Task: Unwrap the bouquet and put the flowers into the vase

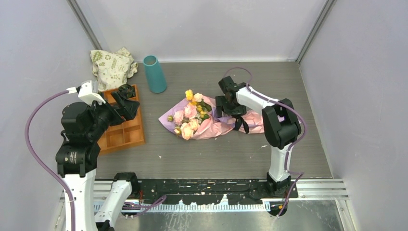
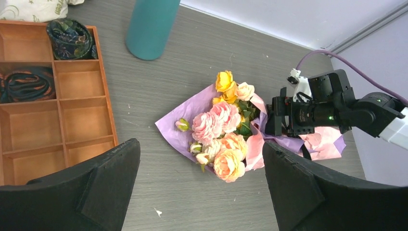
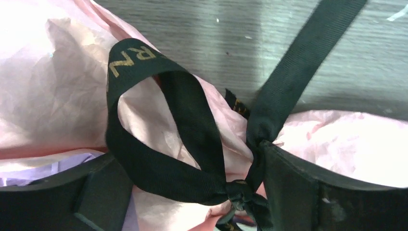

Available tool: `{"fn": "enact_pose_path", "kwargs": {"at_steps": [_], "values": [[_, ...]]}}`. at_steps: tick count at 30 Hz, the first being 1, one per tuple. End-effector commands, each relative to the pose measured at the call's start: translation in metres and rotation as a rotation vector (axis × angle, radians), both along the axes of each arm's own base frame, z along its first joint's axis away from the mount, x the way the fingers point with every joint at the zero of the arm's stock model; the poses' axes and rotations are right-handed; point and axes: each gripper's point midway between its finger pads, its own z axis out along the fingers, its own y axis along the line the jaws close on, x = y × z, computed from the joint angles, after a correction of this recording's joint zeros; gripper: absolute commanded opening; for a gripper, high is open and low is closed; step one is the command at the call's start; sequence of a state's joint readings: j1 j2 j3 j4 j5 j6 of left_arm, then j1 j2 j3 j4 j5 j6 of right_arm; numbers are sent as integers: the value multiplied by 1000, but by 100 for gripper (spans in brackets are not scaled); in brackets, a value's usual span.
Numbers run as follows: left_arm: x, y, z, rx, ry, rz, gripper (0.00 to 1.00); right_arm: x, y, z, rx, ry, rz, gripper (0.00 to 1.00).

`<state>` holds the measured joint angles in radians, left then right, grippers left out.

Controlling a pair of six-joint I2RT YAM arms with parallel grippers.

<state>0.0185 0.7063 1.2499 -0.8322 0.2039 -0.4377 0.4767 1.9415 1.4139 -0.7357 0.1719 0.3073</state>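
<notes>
Well, one teal cylindrical vase (image 1: 155, 73) stands upright; the single lilac-wrapped rose bouquet (image 1: 192, 118) lies near, to its right. Both pincers gape: the right gripper (image 1: 227, 111) straddles the one black ribbon (image 3: 192, 125), the left gripper (image 2: 201, 163) hangs empty left of the vase.

Far left corner of the grey wood-grain surface (image 1: 202, 156): crumpled cream cloth bag with green print (image 1: 112, 67), lying just behind an orange wooden tray with square compartments (image 1: 131, 134). Tray sits along the left side, slightly askew. Far corner compartment holds a rolled dark patterned fabric bundle (image 2: 70, 38); a second dark bundle with orange streaks (image 2: 26, 84) lies one row nearer, in the other column. Other visible compartments bare. Small white scrap (image 2: 157, 211) on the surface. Pale plain walls (image 1: 207, 24) on three sides.
</notes>
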Motion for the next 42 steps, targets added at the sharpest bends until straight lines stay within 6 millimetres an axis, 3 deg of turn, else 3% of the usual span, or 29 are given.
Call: {"fn": "enact_pose_path", "kwargs": {"at_steps": [1, 5, 7, 8, 13, 23, 29, 32, 36, 39, 42], "values": [[7, -5, 11, -7, -57, -27, 97, -4, 31, -29, 196, 107, 40, 86], [9, -4, 9, -5, -56, -26, 97, -5, 38, -42, 241, 147, 28, 35], [11, -4, 7, -3, -51, -27, 97, -5, 36, -47, 244, 158, 0, 3], [12, -5, 6, -4, -49, -28, 97, -4, 34, -47, 247, 160, -16, 1], [17, -6, 0, -8, -33, -36, 97, 5, 19, -26, 261, 86, -132, 1], [25, -10, -5, -28, -22, -51, 97, 14, 21, 68, 514, -238, -583, 1], [54, -8, -10, -26, 11, -42, 97, 49, 32, 118, 632, -366, -680, 1], [79, -2, -11, -15, 54, -13, 96, 63, 45, 118, 643, -330, -681, 1], [112, 3, -14, -16, 128, 24, 94, 69, 62, 96, 655, -267, -670, 1], [134, 2, -9, 14, 130, 51, 94, 64, 69, 81, 619, -230, -619, 19], [157, 2, -8, 31, 113, 67, 95, 60, 71, 83, 611, -234, -560, 52]]}}
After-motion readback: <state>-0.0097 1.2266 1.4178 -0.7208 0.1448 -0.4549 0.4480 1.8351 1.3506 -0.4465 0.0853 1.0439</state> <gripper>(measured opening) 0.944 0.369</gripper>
